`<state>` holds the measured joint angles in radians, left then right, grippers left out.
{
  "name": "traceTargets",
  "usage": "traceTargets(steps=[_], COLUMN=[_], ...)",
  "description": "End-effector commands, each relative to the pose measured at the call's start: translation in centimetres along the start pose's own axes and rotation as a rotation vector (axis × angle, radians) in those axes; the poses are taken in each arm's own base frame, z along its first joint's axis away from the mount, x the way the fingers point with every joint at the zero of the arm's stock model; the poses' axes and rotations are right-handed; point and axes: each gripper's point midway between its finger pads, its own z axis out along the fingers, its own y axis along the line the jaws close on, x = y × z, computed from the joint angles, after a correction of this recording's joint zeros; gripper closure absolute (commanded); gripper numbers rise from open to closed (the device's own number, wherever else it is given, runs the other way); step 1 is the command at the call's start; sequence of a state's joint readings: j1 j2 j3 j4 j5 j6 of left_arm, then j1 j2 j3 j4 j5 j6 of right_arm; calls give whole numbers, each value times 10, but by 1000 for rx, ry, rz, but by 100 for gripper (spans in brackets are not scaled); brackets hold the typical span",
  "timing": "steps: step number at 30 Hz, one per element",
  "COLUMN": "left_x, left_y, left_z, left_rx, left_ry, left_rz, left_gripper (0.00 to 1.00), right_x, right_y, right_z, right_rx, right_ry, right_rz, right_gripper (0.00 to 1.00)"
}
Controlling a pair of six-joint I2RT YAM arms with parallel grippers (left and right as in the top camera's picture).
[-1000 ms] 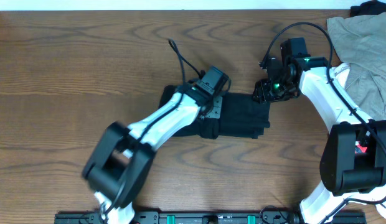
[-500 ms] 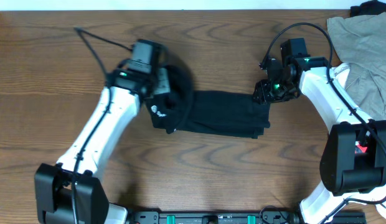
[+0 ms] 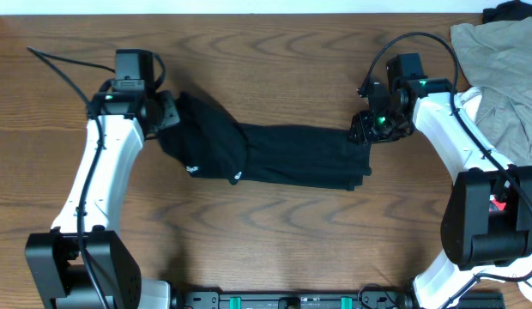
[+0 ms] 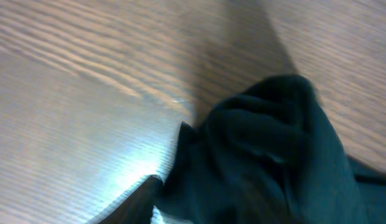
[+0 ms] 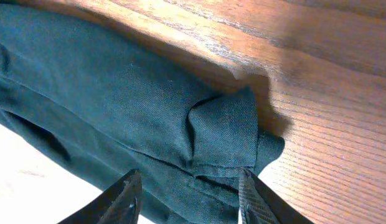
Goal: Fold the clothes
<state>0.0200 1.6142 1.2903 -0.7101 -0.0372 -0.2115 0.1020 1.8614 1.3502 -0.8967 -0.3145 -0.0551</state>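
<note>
**Left gripper (image 3: 157, 112) letting go of a fistful of cloth**

It's opening over the bunched left end of the black garment (image 3: 292, 159), and that wad looks to be just off the surface (image 3: 275, 60). At the far end, the right gripper (image 3: 366, 129) sits with jaws parted. It straddles the hem corner, with no visible pinch on it. Between the 2, the garment lies as 1 long strip across the middle of the surface, with its white logo (image 3: 190, 169) showing near the left.

My read is that this is light, limp, matte fabric with no stiffness, so it will droop and crumple wherever it isn't supported. The best hold looks like a layered edge or corner, taking both layers together, not a loose mid-panel pinch.
</note>
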Motion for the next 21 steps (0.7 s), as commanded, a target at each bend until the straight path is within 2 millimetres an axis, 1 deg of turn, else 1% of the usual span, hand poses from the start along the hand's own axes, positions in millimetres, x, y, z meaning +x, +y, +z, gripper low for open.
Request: traceTargets(steps=[1, 5, 7, 8, 10, 14, 17, 18, 21], left_x=[8, 17, 20, 22, 27, 31, 39, 43, 48], left_y=[20, 45, 53, 54, 50, 46, 26, 19, 8], left_z=[12, 29, 37, 40, 44, 44, 42, 40, 37], left_rx=[-44, -78, -87, -79, -44, -18, 97, 138, 204], left_ry=[49, 110, 135, 146, 169, 189, 228, 244, 271], left_rz=[112, 80, 43, 35, 26, 24, 13, 8, -2], left_gripper=[39, 38, 38, 38, 39, 38, 36, 34, 31], right_x=[1, 4, 4, 4, 4, 4, 4, 4, 4], right_y=[-1, -1, -2, -2, -2, -2, -2, -2, -2], right_z=[-1, -1, -1, -1, -1, -1, -1, -1, -1], right_rx=[-6, -5, 0, 2, 2, 2, 2, 2, 5], right_ry=[2, 11, 14, 14, 13, 13, 14, 13, 14], right_rz=[1, 4, 4, 5, 4, 4, 5, 4, 4], right_gripper=[51, 51, 51, 51, 51, 51, 51, 51, 51])
